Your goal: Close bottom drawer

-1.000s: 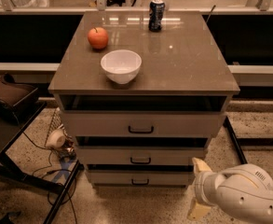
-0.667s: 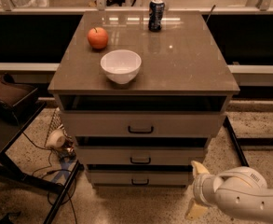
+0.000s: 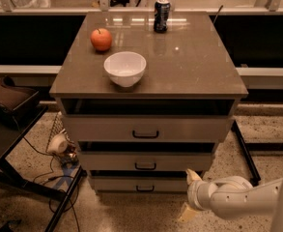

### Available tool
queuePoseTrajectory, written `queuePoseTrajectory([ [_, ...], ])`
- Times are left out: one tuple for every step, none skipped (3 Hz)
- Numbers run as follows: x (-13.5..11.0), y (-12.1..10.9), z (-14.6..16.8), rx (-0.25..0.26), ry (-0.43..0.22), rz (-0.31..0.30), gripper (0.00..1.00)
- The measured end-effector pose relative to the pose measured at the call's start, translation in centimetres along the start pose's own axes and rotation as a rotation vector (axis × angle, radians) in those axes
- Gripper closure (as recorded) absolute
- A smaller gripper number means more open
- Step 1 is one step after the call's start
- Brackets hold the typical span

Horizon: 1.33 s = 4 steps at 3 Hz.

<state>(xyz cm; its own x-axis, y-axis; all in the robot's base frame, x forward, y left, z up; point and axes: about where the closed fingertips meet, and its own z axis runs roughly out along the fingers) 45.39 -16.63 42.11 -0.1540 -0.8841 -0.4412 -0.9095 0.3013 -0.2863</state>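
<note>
Bottom drawer [image 3: 117,183] is down at the foot of the cabinet [image 3: 194,66], its front poking out a bit with a dark gap above it. Gripper [image 3: 187,195] hangs low by the cabinet's front right corner, fingers spread, nothing in them. Bowl [image 3: 125,68], apple [image 3: 101,39] and can [image 3: 162,15] sit on the cabinet's top.

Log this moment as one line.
gripper: open, low by right end of bottom drawer | contact: cannot tell | cabinet top: apple, bowl, can

Free floor [image 3: 131,211] before bottom drawer [image 3: 140,183]; tool [image 3: 190,194] beside
</note>
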Motion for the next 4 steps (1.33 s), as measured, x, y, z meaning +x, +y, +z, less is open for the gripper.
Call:
queuePoseTrajectory([
  [-1.2,0.4,-0.2,0.016,-0.008,-0.072,0.00],
  [-1.9,0.7,0.4,0.021,-0.013,-0.102,0.00],
  [-1.9,0.7,0.4,0.021,-0.013,-0.102,0.00],
  [-1.3,0.2,1.1,0.026,0.021,-0.116,0.00],
])
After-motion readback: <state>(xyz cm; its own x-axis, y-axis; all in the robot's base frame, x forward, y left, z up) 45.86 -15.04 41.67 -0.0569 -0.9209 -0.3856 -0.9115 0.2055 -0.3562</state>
